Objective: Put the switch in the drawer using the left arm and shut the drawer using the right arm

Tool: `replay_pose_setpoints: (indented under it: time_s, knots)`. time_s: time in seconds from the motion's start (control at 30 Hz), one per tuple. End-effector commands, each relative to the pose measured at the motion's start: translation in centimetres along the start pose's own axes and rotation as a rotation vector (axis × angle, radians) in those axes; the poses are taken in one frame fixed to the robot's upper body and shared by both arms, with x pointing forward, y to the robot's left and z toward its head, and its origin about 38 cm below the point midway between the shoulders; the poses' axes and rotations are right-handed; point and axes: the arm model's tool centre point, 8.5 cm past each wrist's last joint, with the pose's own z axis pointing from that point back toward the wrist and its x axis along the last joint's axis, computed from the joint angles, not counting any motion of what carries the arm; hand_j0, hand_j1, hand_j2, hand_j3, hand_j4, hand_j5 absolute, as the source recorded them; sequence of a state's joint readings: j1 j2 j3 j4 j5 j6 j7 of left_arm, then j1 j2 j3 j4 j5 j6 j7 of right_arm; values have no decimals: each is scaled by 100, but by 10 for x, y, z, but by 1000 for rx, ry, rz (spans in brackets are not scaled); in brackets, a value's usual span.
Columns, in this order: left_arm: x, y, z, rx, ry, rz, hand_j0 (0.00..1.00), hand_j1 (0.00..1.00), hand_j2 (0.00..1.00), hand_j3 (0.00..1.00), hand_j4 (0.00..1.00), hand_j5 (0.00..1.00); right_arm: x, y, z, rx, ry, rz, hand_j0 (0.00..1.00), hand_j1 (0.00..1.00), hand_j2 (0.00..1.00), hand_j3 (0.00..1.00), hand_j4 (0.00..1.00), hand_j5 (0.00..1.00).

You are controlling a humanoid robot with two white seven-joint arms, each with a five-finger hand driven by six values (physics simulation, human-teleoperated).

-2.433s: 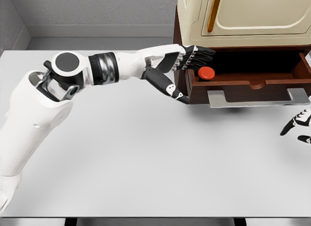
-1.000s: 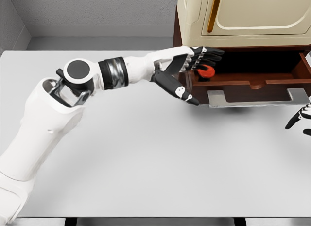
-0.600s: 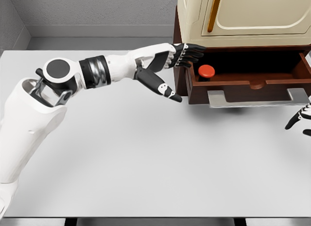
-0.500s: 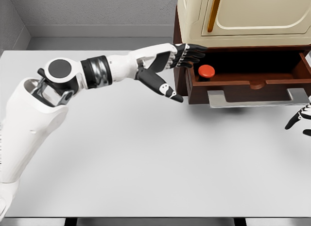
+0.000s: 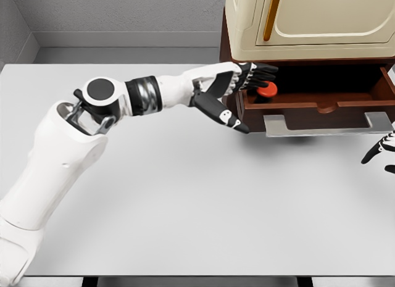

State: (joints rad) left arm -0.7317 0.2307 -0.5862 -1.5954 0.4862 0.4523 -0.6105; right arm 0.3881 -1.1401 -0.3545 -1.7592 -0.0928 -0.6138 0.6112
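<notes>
Surface: one white table against grey walls, carrying one cream cabinet.
Drawer: one brown drawer, pulled open under the cabinet, with one grey handle across its front.
Switch: one red switch, inside the drawer at its left end.
Left hand: one left hand, reaching over the drawer's left edge, fingers extended and loose just above the switch, thumb angled down outside; grasping nothing.
Right hand: one right hand, at the picture's right edge, mostly cut off; finger posture cannot be told.

Left robot hand outstretched, fingers spread.
</notes>
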Motion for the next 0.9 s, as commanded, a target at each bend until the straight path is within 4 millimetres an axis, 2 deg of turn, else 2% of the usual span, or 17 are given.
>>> replay_pose_setpoints:
  time_s: [0.0, 0.13, 0.37, 0.43, 0.53, 0.67, 0.7, 0.77, 0.8, 0.87]
  knots:
    - [-2, -3, -7, -10, 0, 12, 100, 100, 100, 100, 100, 100, 0, -1, 0, -3, -1, -5, 60, 60, 60, 60, 60, 60]
    - [4, -12, -29, -31, -24, 20, 100, 100, 100, 100, 100, 100, 0, -1, 0, -3, -1, -5, 60, 60, 60, 60, 60, 60]
    - [27, -29, -65, -81, -65, -4, 100, 100, 100, 100, 100, 100, 0, -1, 0, -3, -1, -5, 61, 61, 61, 61, 61, 61]
    - [34, -30, -76, -90, -77, -2, 100, 100, 100, 100, 100, 100, 0, 0, 0, -2, -1, -7, 61, 61, 61, 61, 61, 61]
    - [36, -25, -79, -84, -70, -3, 100, 100, 100, 100, 100, 100, 0, -1, 0, -3, -1, -5, 61, 61, 61, 61, 61, 61]
    - [47, -31, -76, -96, -99, -19, 100, 100, 100, 100, 100, 100, 0, 0, 0, -2, -1, -7, 62, 62, 62, 62, 62, 62]
    - [50, -31, -70, -97, -103, -31, 100, 100, 100, 100, 100, 100, 0, 0, 0, -2, -1, -7, 62, 62, 62, 62, 62, 62]
    - [49, -25, -51, -92, -103, -36, 100, 100, 100, 100, 100, 100, 0, 1, 0, -2, -2, -9, 62, 62, 62, 62, 62, 62]
    - [48, -18, -31, -99, -108, -16, 100, 100, 100, 100, 100, 100, 0, 0, 0, -2, -1, -7, 62, 62, 62, 62, 62, 62]
    - [39, -9, -6, -92, -92, 8, 100, 100, 100, 100, 100, 100, 0, 0, 0, -1, -1, -8, 62, 62, 62, 62, 62, 62]
